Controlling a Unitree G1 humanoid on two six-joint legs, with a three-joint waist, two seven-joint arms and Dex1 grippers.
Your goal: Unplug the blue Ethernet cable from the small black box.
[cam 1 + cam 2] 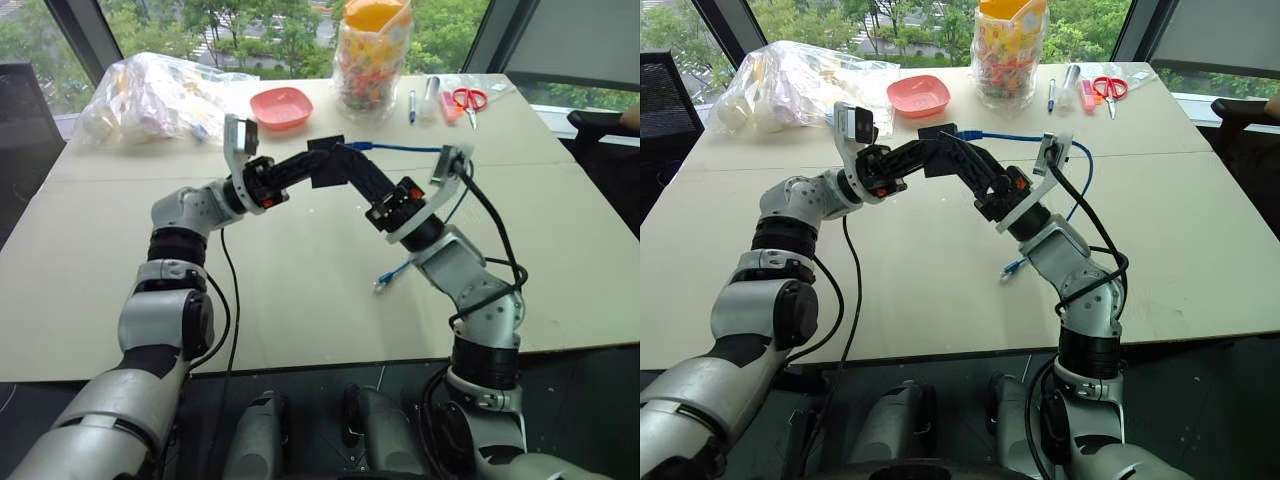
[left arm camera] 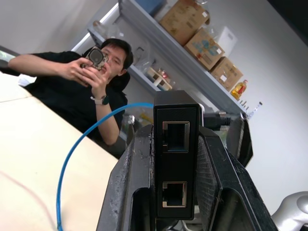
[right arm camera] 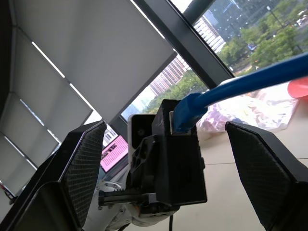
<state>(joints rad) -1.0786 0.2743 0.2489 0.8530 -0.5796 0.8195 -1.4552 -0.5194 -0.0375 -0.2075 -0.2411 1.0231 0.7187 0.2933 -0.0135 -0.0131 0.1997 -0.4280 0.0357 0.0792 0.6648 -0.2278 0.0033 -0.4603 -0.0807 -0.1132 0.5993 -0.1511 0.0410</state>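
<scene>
The small black box hangs above the middle of the table, with my left gripper shut on its sides. In the left wrist view the box shows two empty ports between my fingers. The blue Ethernet cable is plugged into the box's far side. It runs right, loops down, and its free plug lies on the table. My right gripper is open, its fingers standing either side of the box and the blue plug without touching them.
At the back of the table sit a pink bowl, a clear plastic bag, a jar of coloured items, pens and red scissors. A seated person is beyond the table's right edge.
</scene>
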